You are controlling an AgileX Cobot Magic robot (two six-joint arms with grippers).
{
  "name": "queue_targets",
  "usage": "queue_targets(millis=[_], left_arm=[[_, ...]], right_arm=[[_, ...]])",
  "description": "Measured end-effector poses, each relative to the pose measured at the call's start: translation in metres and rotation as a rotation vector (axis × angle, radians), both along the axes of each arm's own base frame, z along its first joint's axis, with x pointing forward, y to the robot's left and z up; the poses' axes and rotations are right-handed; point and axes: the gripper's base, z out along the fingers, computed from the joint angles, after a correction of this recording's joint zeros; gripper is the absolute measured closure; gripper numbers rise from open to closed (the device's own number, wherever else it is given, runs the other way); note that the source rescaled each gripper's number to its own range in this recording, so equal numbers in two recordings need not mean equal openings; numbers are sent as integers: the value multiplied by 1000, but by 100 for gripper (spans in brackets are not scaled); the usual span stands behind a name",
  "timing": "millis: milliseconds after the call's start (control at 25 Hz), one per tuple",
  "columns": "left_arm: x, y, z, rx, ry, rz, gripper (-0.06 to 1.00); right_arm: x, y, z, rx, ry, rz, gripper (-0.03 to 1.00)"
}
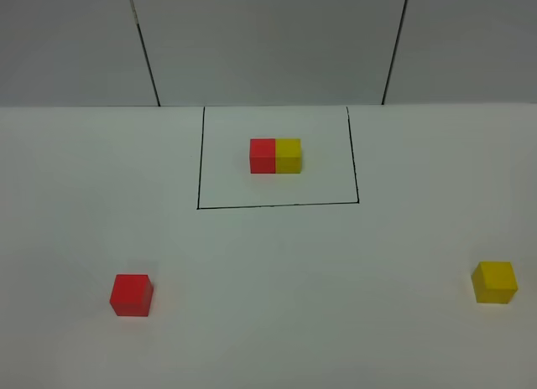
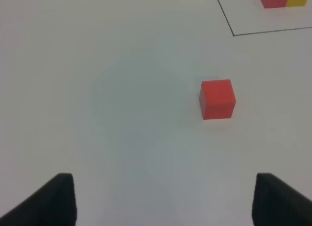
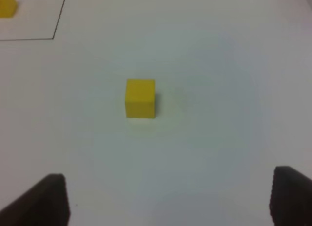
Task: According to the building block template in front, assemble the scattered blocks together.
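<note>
The building block template [image 1: 275,155] lies with its long axis across the table [image 1: 302,322], red half at left and yellow half at right, inside the black-line rectangle [image 1: 277,206]. The red cube [image 1: 131,295] sits at front left and the yellow cube [image 1: 494,282] at far right, well apart. The left gripper [image 2: 165,201] faces the red cube and the right gripper [image 3: 170,199] faces the yellow one, both with jaws wide apart.

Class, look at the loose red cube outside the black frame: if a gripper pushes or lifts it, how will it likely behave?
The small matte red cube sits flat on one face, so it would probably slide, not roll. Its flat opposite sides should suit a pinch. Crisp edges suggest rigidity.
</note>
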Motion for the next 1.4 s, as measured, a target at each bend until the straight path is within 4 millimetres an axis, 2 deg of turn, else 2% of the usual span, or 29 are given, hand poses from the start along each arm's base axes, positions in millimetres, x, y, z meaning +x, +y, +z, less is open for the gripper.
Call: queue_targets(millis=[680, 760, 880, 1040, 1200, 1320, 1400], left_arm=[[0, 0, 0, -1, 1, 0, 29], [2, 0, 4, -13, -5, 8, 29], [12, 0, 21, -62, 14, 38, 28], [44, -2, 42, -101, 147, 54, 28], [92, -4, 55, -125, 322, 55, 28], [134, -8, 53, -162, 464, 47, 28], [163, -10, 45, -175, 564, 36, 28]], right_arm=[[0, 0, 0, 0, 0, 0, 18], [0, 0, 0, 0, 0, 0, 18], [0, 0, 0, 0, 0, 0, 18], [0, 0, 0, 0, 0, 0, 18], [0, 0, 0, 0, 0, 0, 18], [0, 0, 0, 0, -1, 0, 18], [0, 0, 0, 0, -1, 0, 18]])
